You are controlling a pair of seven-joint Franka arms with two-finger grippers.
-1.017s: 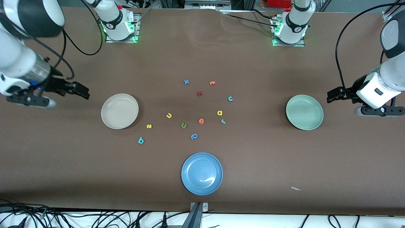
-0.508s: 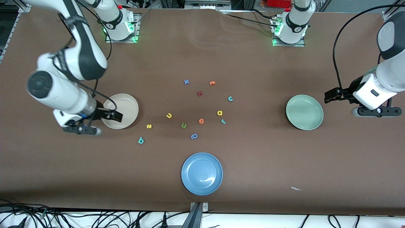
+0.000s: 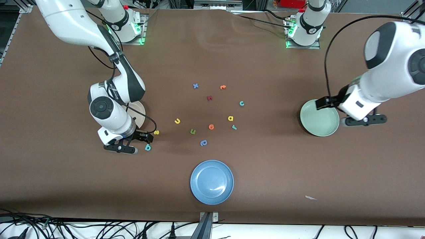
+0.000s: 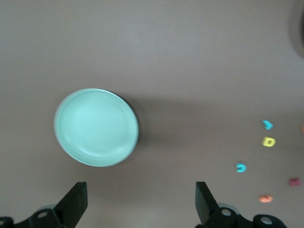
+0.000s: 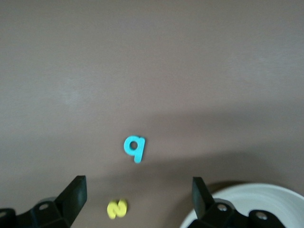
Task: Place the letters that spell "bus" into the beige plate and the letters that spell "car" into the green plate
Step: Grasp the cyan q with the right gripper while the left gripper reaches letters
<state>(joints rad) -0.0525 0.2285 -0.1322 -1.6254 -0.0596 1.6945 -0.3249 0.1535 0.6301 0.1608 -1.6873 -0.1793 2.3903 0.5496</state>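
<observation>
My right gripper (image 3: 145, 136) hangs open low over the table between the yellow s (image 3: 156, 132) and the teal b (image 3: 148, 147). In the right wrist view the s (image 5: 117, 208) lies between its open fingers (image 5: 73, 195), with the b (image 5: 134, 147) just past them. The right arm covers much of the beige plate (image 3: 140, 113). The yellow u (image 3: 177, 121), yellow a (image 3: 230, 118), teal r (image 3: 234, 127) and teal c (image 3: 241, 103) lie mid-table. My left gripper (image 3: 322, 103) is open and empty over the edge of the green plate (image 3: 318, 124), which is empty (image 4: 96, 127).
A blue plate (image 3: 212, 182) sits nearest the front camera. Other letters lie among the task's: a green one (image 3: 193, 131), an orange one (image 3: 211, 126), a blue-purple one (image 3: 203, 143), a dark red one (image 3: 209, 98), an orange one (image 3: 223, 87) and a blue x (image 3: 195, 86).
The right arm swung in from its end of the table, across the beige plate, and came down by the s and b. The left arm moved in over the green plate's edge.
</observation>
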